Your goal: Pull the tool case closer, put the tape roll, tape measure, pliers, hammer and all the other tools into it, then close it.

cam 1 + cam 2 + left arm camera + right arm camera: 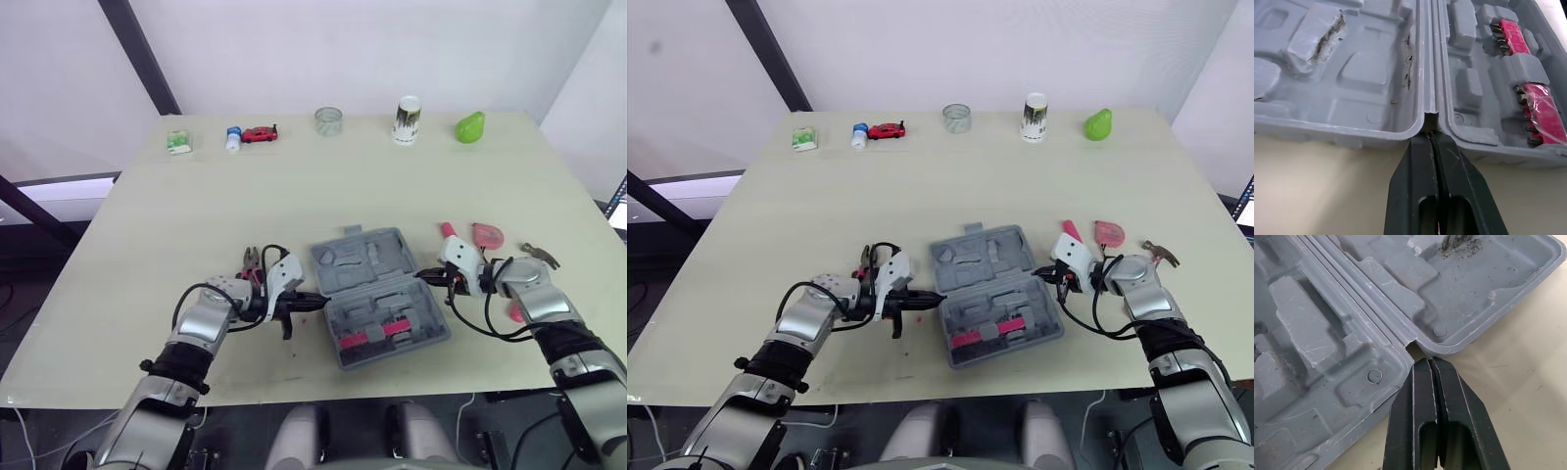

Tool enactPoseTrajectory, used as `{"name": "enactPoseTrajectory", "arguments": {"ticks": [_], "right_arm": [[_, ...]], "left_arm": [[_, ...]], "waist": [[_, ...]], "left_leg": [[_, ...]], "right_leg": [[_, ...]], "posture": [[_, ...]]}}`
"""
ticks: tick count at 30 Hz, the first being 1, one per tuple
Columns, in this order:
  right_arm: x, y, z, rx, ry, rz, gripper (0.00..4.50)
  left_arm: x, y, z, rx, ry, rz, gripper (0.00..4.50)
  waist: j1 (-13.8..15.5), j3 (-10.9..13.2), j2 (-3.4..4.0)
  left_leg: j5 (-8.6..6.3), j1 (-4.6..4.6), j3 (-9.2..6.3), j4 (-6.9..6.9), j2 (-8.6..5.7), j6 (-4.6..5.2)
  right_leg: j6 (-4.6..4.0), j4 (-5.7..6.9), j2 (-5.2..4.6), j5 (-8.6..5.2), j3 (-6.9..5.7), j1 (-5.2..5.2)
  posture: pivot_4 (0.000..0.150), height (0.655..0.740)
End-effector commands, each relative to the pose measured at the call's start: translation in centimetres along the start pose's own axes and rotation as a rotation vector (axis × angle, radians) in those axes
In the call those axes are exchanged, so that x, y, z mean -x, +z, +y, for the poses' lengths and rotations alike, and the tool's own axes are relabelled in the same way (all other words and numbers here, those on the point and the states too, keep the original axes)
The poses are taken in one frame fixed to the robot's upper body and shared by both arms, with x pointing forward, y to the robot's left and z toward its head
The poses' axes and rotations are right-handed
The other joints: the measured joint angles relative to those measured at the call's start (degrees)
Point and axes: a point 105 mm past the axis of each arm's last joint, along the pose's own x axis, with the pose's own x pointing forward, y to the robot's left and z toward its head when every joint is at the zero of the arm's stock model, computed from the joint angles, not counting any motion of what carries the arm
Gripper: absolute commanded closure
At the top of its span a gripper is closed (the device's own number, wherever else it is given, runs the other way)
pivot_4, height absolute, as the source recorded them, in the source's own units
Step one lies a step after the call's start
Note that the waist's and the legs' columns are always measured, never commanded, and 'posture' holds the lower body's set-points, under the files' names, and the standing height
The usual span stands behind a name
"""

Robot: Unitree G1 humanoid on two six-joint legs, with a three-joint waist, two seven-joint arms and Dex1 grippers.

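the grey tool case (364,262) lies open and flat near the front edge of the tabletop (196,206), about midway along it, with its hinge running crosswise. red bit strips (373,335) sit in the half nearer the front edge. the left gripper (1431,135) has its two black fingers pressed together with nothing between them, and the tips sit in the notch at the left end of the hinge. the right gripper (1430,360) is likewise fully closed and empty, its tips at the notch on the right end of the hinge. pliers (252,260) lie just behind the left gripper. a pink tape measure (487,235) and a hammer (1161,253) lie toward the right edge, behind the right gripper. a clear glass jar stands at the far edge, between a red toy car (260,134) and a cup (408,119).
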Motion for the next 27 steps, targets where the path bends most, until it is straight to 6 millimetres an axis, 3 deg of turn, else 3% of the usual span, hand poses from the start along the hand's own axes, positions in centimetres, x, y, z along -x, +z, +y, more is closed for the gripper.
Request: {"name": "enactPoseTrajectory", "arguments": {"ticks": [1,17,27], "right_arm": [[0.0,1.1,-0.1,0.031,0.002,-0.033,4.5],[0.6,0.6,2.4,-0.044,0.125,-0.004,4.5],[1.4,0.0,6.1,-0.096,0.18,0.014,4.5]], "left_arm": [[-0.4,1.2,-0.1,-0.043,-0.009,-0.019,4.44],[-1.4,1.9,-0.6,-0.097,-0.026,-0.001,4.44],[-0.1,1.2,-2.5,-0.12,-0.059,0.057,4.44]], "waist": [[0.0,0.0,0.0],[0.1,0.0,0.0],[0.1,0.0,0.0]], "left_leg": [[0.0,0.0,0.0,0.0,0.0,0.0],[-0.02,0.0,0.0,0.01,-0.01,0.03],[-0.05,0.0,-0.04,0.0,0.02,0.07]], "right_leg": [[0.0,0.0,0.0,0.0,0.0,0.0],[0.0,0.0,0.0,0.0,0.01,0.0],[0.0,0.0,0.0,-0.01,0.01,0.0]], "posture": [[0.15,0.74],[0.15,0.74],[0.15,0.74]]}}
